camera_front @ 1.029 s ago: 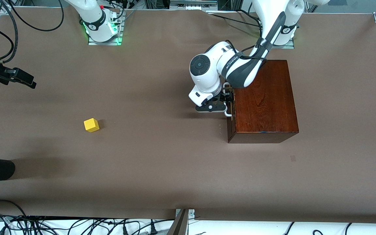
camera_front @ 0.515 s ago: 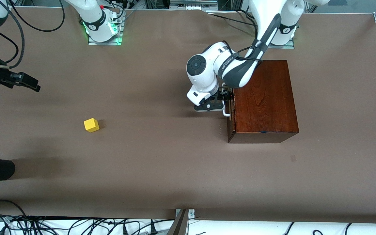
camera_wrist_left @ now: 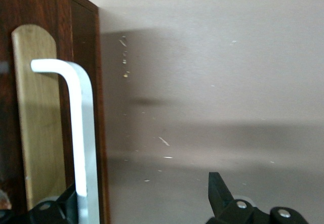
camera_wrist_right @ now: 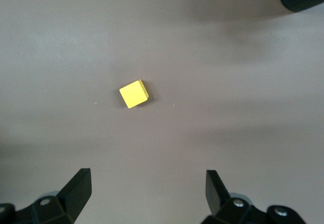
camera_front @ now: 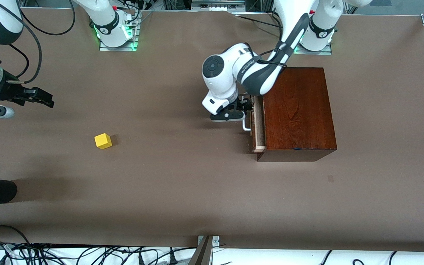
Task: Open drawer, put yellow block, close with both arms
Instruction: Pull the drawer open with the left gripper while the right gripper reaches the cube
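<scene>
hooking drawer handle (camera_front: 247, 125) with wide left end effector (camera_front: 248, 106), yellow block (camera_front: 103, 141) well apart

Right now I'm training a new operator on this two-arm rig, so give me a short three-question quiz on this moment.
1. True or false: the drawer is pulled fully out of the wooden box.
2. Which claw has a finger hooked inside the white handle? A) left claw B) right claw C) neither
3. Fill in: the yellow block lies on the bare ____, untouched.

Key:
1. False; only a narrow strip of pale tray shows.
2. A; open, at the handle.
3. Table; the right claw hangs open above the right arm's end of it, with the block in its wrist view.
</scene>
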`<control>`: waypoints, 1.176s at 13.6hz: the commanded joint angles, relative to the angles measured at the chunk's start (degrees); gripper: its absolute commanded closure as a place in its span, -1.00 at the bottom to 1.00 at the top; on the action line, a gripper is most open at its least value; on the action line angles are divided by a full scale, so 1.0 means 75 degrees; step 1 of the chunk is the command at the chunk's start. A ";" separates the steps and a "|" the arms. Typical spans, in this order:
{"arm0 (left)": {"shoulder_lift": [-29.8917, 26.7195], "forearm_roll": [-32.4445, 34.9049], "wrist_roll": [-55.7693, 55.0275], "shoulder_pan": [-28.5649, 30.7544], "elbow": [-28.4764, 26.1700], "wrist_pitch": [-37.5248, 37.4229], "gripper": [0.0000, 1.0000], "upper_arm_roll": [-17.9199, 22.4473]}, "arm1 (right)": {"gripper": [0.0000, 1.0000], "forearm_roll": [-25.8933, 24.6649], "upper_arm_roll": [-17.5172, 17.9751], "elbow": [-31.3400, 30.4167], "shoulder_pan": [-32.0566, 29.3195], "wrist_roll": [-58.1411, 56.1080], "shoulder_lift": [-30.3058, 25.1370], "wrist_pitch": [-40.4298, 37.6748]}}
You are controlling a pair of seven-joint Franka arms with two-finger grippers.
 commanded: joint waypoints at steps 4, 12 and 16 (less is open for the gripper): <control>0.0721 -0.0258 -0.0360 -0.0521 0.1080 -0.0013 -1.00 0.0129 | -1.00 0.0021 0.0062 -0.0794 -0.0023 -0.0314 0.0031 0.0910; 0.0932 -0.0760 -0.0571 -0.1317 0.1596 -0.0048 -1.00 0.0656 | -1.00 0.0126 0.0436 -0.1592 0.0012 -0.1415 0.0558 0.2376; 0.1049 -0.0867 -0.0711 -0.1786 0.1806 -0.0083 -1.00 0.0961 | -1.00 0.0759 0.0460 -0.1766 0.0012 -0.2596 0.0992 0.2843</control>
